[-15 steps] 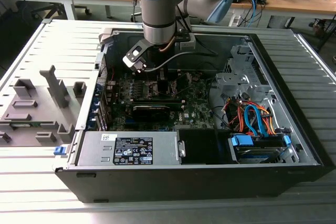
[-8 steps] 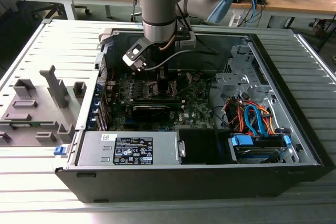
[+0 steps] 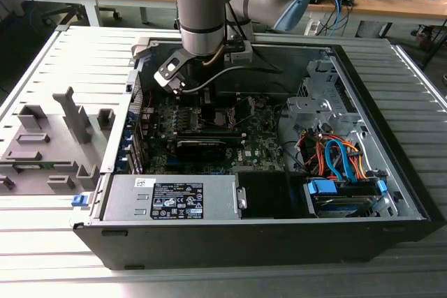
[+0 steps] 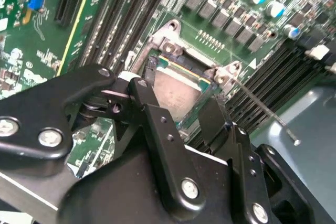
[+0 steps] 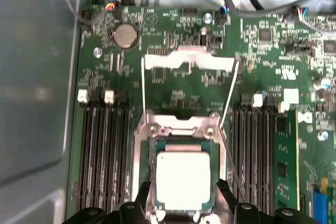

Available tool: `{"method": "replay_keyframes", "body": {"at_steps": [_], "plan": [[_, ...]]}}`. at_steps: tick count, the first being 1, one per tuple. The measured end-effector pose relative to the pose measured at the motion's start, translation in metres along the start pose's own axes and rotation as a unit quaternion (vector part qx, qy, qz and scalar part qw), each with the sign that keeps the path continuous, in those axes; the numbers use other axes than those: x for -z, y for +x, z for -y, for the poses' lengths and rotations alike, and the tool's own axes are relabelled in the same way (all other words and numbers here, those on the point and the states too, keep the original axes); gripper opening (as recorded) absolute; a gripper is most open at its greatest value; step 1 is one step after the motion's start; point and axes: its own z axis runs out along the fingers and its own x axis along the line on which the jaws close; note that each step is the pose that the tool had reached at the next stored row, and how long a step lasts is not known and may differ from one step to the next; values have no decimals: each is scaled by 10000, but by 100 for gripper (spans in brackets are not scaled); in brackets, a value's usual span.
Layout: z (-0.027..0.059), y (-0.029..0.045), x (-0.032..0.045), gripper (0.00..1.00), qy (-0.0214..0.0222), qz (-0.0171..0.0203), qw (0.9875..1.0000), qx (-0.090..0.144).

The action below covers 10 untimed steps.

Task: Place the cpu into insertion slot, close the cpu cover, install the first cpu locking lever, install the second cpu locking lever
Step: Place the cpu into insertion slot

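Observation:
The cpu (image 5: 184, 179) is a pale square chip lying flat in the insertion slot (image 5: 140, 156), whose metal rim frames it. In the second wrist view the cpu (image 4: 181, 95) lies in the slot (image 4: 169, 34) too. My gripper (image 5: 184, 195) hangs just above it and is open, with one black fingertip (image 5: 144, 195) on each side of the chip and a gap to its edges. The gripper (image 4: 176, 98) straddles the chip the same way in the second wrist view. The cpu cover (image 5: 189, 60) stands swung open beyond the socket. Two thin wire levers (image 5: 143, 85) (image 5: 230, 95) are raised.
The arm (image 3: 202, 5) reaches down into an open computer case (image 3: 265, 242) on a slatted table. Long black memory slots (image 5: 100, 150) flank the socket on both sides. A black graphics card (image 3: 202, 146), a power supply (image 3: 174, 197) and bundled cables (image 3: 335, 158) fill the case.

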Motion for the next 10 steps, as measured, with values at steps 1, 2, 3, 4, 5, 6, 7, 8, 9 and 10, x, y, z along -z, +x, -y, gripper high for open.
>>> {"method": "replay_keyframes", "body": {"at_steps": [1, 2, 3, 4, 5, 6, 7, 8, 9, 10], "plan": [[5, 0, -6, 60, 1, 0, 10000, 0], [6, 0, -10, 60, 1, -1, 10000, 0], [6, 1, -15, 60, 0, -3, 10000, 1], [7, 2, -19, 60, 0, -4, 10000, 0], [7, 4, -22, 60, 1, -4, 10000, 0], [6, 6, -24, 60, 1, -3, 10000, 1], [5, 9, -27, 60, 0, -4, 10000, 3], [4, 10, -28, 60, 0, -4, 10000, 3], [5, 11, -30, 60, 1, -3, 10000, 3], [5, 15, -36, 60, 0, -7, 10000, 3]]}}
